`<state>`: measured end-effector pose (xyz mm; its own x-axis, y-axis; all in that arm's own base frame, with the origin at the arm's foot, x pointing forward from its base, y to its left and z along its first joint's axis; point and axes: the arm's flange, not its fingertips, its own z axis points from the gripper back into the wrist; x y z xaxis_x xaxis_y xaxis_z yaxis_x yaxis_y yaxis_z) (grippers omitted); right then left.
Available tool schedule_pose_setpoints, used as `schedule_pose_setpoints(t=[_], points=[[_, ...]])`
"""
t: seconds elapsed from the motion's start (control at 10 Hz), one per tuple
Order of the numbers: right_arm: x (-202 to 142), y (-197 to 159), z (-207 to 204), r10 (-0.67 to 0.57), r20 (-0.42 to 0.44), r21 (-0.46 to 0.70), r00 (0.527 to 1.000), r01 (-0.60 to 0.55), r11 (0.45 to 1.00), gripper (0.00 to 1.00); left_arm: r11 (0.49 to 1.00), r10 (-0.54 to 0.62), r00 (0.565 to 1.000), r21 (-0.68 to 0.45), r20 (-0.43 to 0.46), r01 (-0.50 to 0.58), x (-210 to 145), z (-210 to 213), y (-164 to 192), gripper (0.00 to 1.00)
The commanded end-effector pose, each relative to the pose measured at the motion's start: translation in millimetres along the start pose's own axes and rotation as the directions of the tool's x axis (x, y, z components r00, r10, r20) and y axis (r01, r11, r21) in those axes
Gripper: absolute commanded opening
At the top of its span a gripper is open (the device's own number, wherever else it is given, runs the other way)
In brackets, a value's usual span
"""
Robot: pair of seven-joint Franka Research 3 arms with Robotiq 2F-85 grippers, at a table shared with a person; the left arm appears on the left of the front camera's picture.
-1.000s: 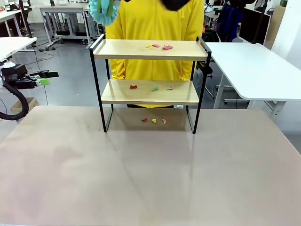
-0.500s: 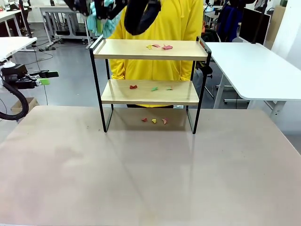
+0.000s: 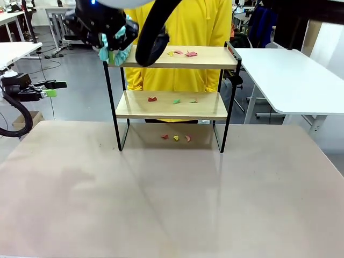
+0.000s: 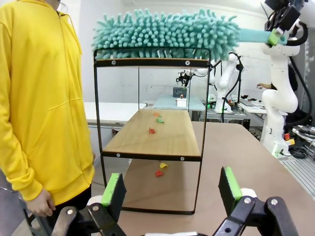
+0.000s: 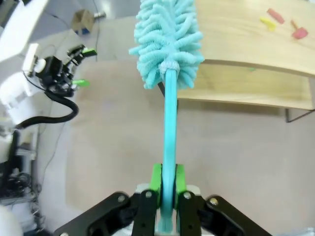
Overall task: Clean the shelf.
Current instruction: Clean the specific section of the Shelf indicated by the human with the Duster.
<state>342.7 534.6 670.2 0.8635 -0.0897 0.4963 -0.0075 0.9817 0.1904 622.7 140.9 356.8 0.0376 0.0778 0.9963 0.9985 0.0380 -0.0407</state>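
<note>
The shelf (image 3: 171,63) stands mid-table, two light wooden boards in a black frame. Small coloured paper scraps (image 3: 181,53) lie on the top board, more (image 3: 153,99) on the lower board, and others (image 3: 176,138) on the table beneath. My right gripper (image 3: 110,51) is shut on the handle of a teal fluffy duster (image 3: 121,38) at the top board's left end. The right wrist view shows the jaws clamped on the handle (image 5: 167,182), with the duster head (image 5: 167,44) by the board's edge. My left gripper (image 3: 54,88) hangs open off the table's left, facing the shelf end (image 4: 150,142), where the duster (image 4: 167,34) lies over the top rail.
A person in a yellow hooded top (image 3: 177,21) stands right behind the shelf, hand low at the side (image 4: 42,204). A white table (image 3: 290,80) sits at the right rear. The beige table (image 3: 172,199) stretches bare in front of the shelf.
The right arm has swung down into view from above, bringing the duster from high over the shelf's left corner to the left end of the top board. The left arm is unmoved.
</note>
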Motion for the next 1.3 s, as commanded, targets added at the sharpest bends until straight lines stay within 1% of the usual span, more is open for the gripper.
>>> schedule_pose_setpoints(t=[0.0,0.1,0.2,0.5,0.6,0.7,0.9,1.0,1.1,1.2], points=[[25,25,2,-0.002,-0.04,0.032,0.999,0.003,0.999,0.14,1.0,-0.004,1.0,-0.003,0.001,0.004,3,0,-2,1.0],[24,22,0,0.001,-0.042,0.049,0.999,0.001,0.999,0.14,1.0,-0.004,1.0,-0.003,0.001,0.004,3,0,-2,1.0],[7,7,-12,-0.009,-0.009,0.003,1.0,0.009,1.0,0.14,1.0,-0.004,1.0,-0.003,0.001,0.004,3,0,-2,1.0],[7,7,-12,-0.009,-0.009,0.003,1.0,0.009,1.0,0.14,1.0,-0.004,1.0,-0.003,0.001,0.004,3,0,-2,1.0],[11,13,-15,-0.013,-0.014,0.008,1.0,0.013,1.0,0.14,1.0,-0.004,1.0,-0.003,0.001,0.004,3,0,-2,1.0],[19,1,-19,-0.027,-0.045,-0.027,0.999,0.026,0.999,0.14,1.0,-0.004,1.0,-0.003,0.001,0.004,3,0,-2,1.0],[43,-47,-25,-0.077,-0.122,-0.057,0.989,0.071,0.996,0.14,1.0,-0.004,1.0,-0.003,0.001,0.004,3,0,-2,1.0],[54,-80,-29,-0.094,-0.17,-0.055,0.981,0.086,0.995,0.14,1.0,-0.004,1.0,-0.003,0.001,0.004,3,0,-2,1.0],[58,-97,-31,-0.103,-0.209,-0.046,0.973,0.095,0.994,0.14,1.0,-0.004,1.0,-0.003,0.001,0.004,3,0,-2,1.0],[64,-127,-35,-0.127,-0.232,-0.047,0.964,0.119,0.992,0.14,1.0,-0.004,1.0,-0.003,0.001,0.004,3,0,-2,1.0]])
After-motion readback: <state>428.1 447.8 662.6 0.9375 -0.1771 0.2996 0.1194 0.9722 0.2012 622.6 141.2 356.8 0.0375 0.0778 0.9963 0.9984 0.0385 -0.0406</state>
